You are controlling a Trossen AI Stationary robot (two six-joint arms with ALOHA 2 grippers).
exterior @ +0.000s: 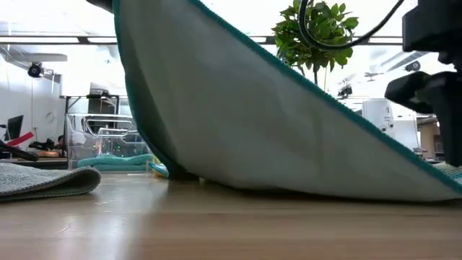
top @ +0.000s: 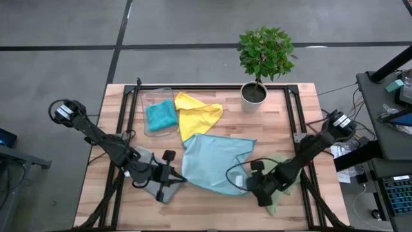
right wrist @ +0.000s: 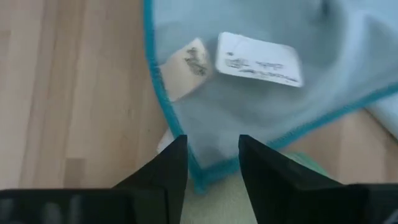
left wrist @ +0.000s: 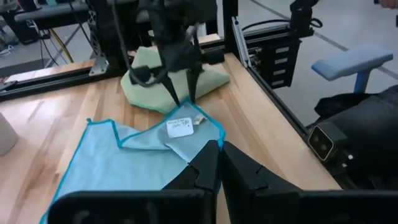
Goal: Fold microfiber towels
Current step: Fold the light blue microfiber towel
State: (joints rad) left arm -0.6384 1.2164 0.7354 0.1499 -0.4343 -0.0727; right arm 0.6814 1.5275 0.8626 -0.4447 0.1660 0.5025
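Butcher-block table (top: 212,193) on a grey floor, with a potted plant (top: 262,57) at the far edge and a clear plastic bin (top: 156,98) toward the far left.

At the centre, light blue towel (top: 215,161), spread mostly flat, one near-right corner turned back over itself so the white tag (right wrist: 260,59) faces up. Looks only part-folded: corner brought in, no clean half yet. In the low view, cloth rising in a steep tent, so part of it apparently off the wood.

Beside it toward the far side, yellow towel (top: 196,115), loosely crumpled, not folded. Teal towel (top: 161,115) folded in the bin. Olive green towel (top: 280,183) heaped near the right edge, under the right arm. Grey towel (top: 156,177) lying at the near left, folded, under the left arm.

Right gripper (right wrist: 212,163) poised right over the turned-back corner, fingers parted around the teal-stitched hem, apparently gripping nothing. Left gripper (left wrist: 220,163) at the blue towel's near-left edge, fingers pressed together; whether cloth is pinched between them cannot be told.

Judged overall: partway through. Two towels apparently folded, one under way, two untouched or merely piled.
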